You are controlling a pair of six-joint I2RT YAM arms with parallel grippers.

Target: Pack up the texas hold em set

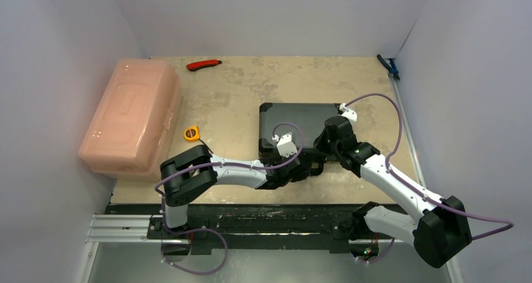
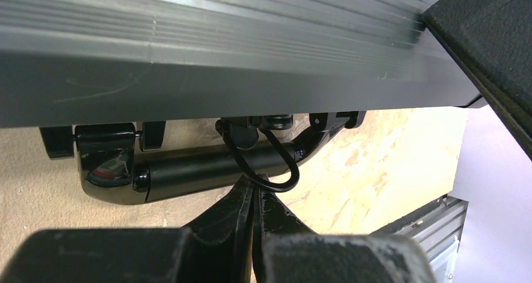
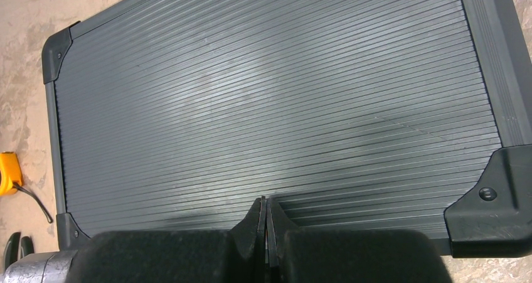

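The black briefcase [image 1: 295, 117] lies closed and flat on the table, ribbed lid up. Its lid fills the right wrist view [image 3: 270, 95]. My right gripper [image 3: 264, 202] is shut and empty, its tips resting on the lid near the front edge [image 1: 324, 149]. My left gripper [image 2: 256, 187] is shut at the case's front side [image 1: 306, 169], its tips just under the black handle [image 2: 201, 170] and touching a thin black loop [image 2: 276, 170] that hangs there. Chips, discs and dice are out of view.
A large translucent pink box [image 1: 132, 117] stands at the left. A yellow tape measure [image 1: 191, 133] lies between it and the case, also in the right wrist view [image 3: 7, 173]. A red knife [image 1: 204, 64] and a blue tool [image 1: 388, 65] lie at the back.
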